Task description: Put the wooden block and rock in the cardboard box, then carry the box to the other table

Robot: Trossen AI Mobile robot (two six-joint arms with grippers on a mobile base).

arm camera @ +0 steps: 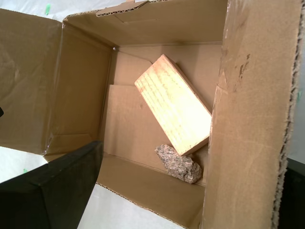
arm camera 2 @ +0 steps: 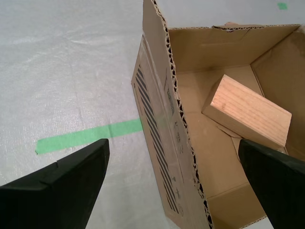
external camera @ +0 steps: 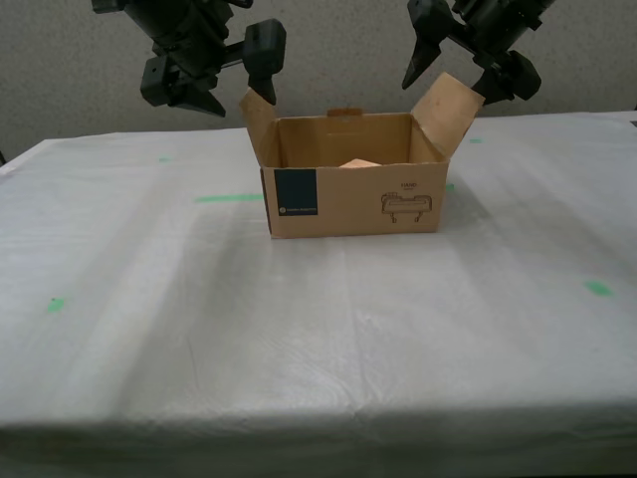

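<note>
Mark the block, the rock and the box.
block [arm camera: 174, 109], first wrist view, its broad top face.
rock [arm camera: 179, 164], first wrist view, its middle.
box [external camera: 348, 211], exterior view, its front wall.

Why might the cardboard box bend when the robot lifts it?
The cardboard box is thin corrugated board with loose side flaps, so held there it would probably flex. The wooden block and rock lie loose inside, so they may slide and shift the weight.

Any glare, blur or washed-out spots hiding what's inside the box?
First wrist view: wooden block glares pale, grain readable; rock sharp. Second wrist view: crisp, dark fingers blurred. Exterior view: soft, box interior shadowed, rock hidden.
</note>
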